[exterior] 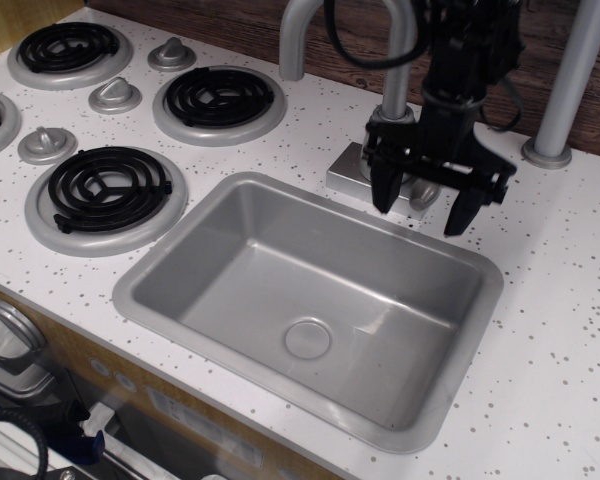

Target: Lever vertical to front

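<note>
We have the gripper [422, 207] upper right, jaws spread astride the lever [424, 193], which already tips forward toward the sink [160, 262].

The robot arm [467, 50] is matte black throughout, built from blocky, angular segments. A black cable [365, 55] loops in a curve off its left side near the top of the view, and another thin black cable runs down its right side. Lower down it narrows to a squarish black column, which ends in a wide black crossbar. The end effector [421, 208] is black too, with two flat, tapering fingers [383, 188] whose tips are blunt. No markings or screws can be made out.
</note>
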Robot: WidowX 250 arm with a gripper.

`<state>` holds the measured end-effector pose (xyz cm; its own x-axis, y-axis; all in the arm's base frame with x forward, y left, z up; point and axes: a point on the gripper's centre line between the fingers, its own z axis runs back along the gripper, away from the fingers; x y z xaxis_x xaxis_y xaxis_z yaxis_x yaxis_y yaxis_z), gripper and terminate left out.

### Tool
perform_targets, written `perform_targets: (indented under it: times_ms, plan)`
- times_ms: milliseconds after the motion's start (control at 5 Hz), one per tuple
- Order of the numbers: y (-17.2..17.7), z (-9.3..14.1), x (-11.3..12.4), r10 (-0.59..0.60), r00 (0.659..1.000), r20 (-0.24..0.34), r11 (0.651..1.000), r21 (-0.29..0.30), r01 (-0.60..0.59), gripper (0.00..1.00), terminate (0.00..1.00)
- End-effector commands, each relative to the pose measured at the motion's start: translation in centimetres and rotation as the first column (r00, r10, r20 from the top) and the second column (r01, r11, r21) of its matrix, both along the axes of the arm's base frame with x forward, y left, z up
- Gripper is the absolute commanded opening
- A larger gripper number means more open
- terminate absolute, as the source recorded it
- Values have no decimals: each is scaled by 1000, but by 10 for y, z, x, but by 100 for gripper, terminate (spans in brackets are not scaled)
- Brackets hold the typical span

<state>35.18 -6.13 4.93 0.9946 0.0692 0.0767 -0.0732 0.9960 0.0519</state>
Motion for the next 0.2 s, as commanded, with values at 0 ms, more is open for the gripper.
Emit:
perform_targets:
  times_ms: [0]
  plan:
    - [1,37,-10,20,998,61,1000,16,-21,100,100]
